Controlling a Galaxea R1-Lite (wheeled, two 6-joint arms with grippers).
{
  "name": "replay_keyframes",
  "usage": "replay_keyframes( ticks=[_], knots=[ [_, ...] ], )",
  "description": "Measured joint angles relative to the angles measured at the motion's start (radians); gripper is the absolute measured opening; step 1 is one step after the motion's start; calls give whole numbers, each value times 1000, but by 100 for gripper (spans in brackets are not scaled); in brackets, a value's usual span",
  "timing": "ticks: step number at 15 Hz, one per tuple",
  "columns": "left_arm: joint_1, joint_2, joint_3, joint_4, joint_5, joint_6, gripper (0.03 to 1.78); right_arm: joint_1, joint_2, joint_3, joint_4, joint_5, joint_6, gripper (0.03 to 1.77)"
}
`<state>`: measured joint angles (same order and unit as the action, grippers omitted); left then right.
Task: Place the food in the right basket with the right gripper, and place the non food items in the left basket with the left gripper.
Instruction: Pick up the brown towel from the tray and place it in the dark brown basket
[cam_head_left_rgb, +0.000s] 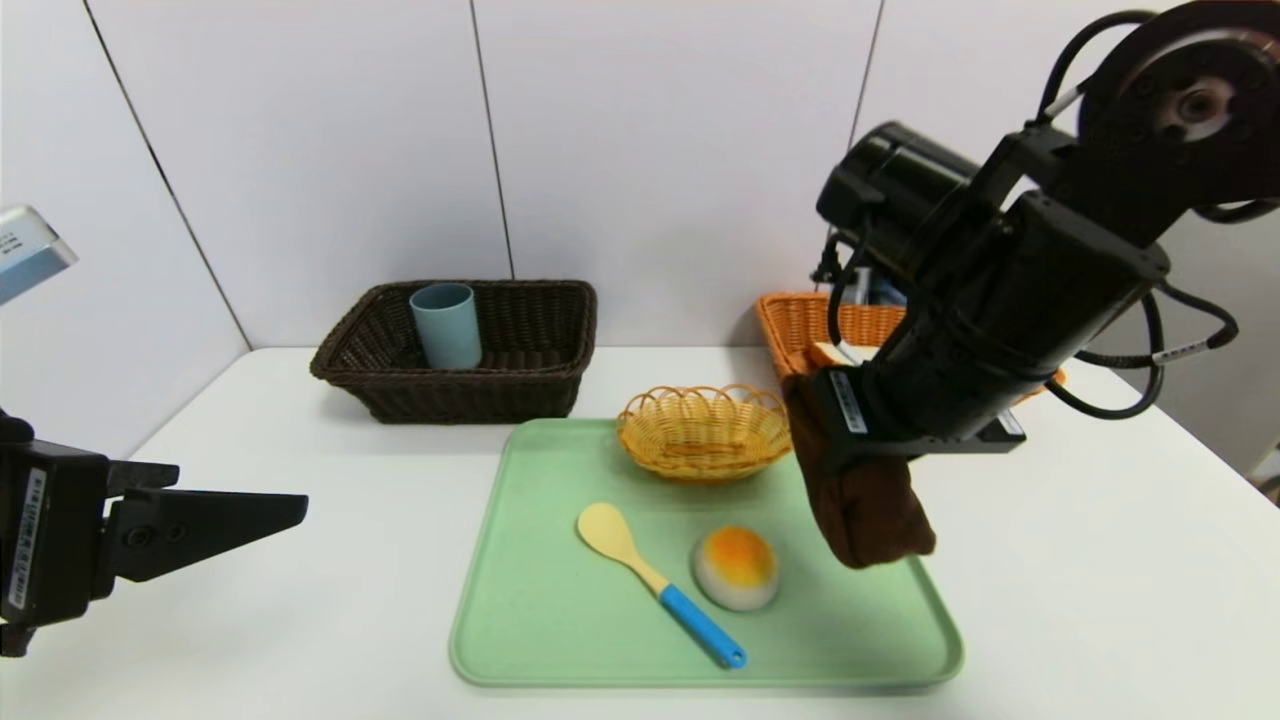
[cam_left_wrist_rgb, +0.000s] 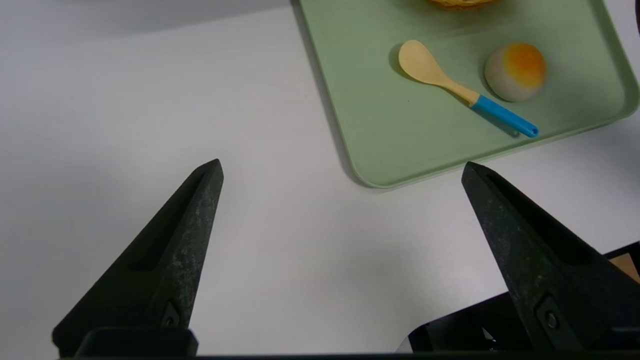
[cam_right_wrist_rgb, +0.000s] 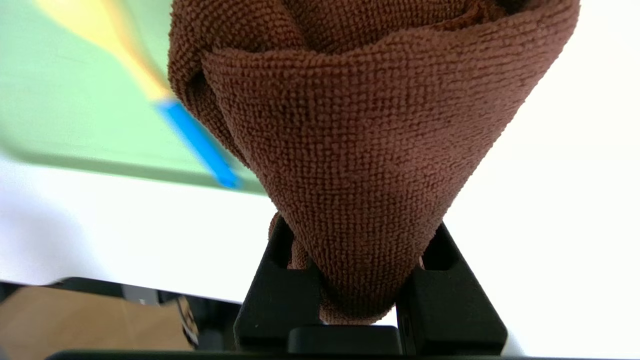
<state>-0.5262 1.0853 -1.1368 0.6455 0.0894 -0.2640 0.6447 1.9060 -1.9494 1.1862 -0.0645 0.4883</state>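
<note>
the right hand (cam_right_wrist_rgb: 357, 280) is clamped on the rolled brown towel (cam_head_left_rgb: 862, 500), which hangs from its jaws above the 3 o'clock edge of the green tray (cam_head_left_rgb: 520, 620); in the right wrist view the cloth fills the narrow gap between the two black fingers, pinched at one end so the rest of the roll sags free. that is an odd pairing, since the towel is no food and belongs in the dark basket (cam_head_left_rgb: 545, 375) at 11 o'clock, which is the other arm's job. the left hand (cam_left_wrist_rgb: 342, 172) waits low at 9 o'clock over the bare worktop (cam_head_left_rgb: 300, 620), jaws spread as wide as they go and holding nothing, so it may be placed to take over.

the grey-blue cup (cam_head_left_rgb: 446, 325) already stands upright in the dark basket. the orange basket (cam_head_left_rgb: 800, 325) sits at 1 o'clock, largely hidden by the right arm; a pale bit of the bread slice (cam_head_left_rgb: 825, 353) shows inside it. on the tray, the bun (cam_head_left_rgb: 736, 567) lies just beside the spoon (cam_head_left_rgb: 660, 585), near its blue handle, with the small yellow basket (cam_head_left_rgb: 704, 432) at the tray's 12 o'clock edge.
</note>
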Motion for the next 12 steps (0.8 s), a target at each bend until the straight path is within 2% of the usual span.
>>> replay_keyframes(
  ticks=[2,6,12],
  knots=[
    [0,0,2,0,-35,-7,169,25,-39,0,-186,-2,-50,41],
    [0,-5,20,-1,-37,-7,169,73,-47,-1,-656,4,-142,41],
    [-1,-15,61,-3,-37,-17,169,141,176,-3,-1378,-19,-246,41]
  ],
)
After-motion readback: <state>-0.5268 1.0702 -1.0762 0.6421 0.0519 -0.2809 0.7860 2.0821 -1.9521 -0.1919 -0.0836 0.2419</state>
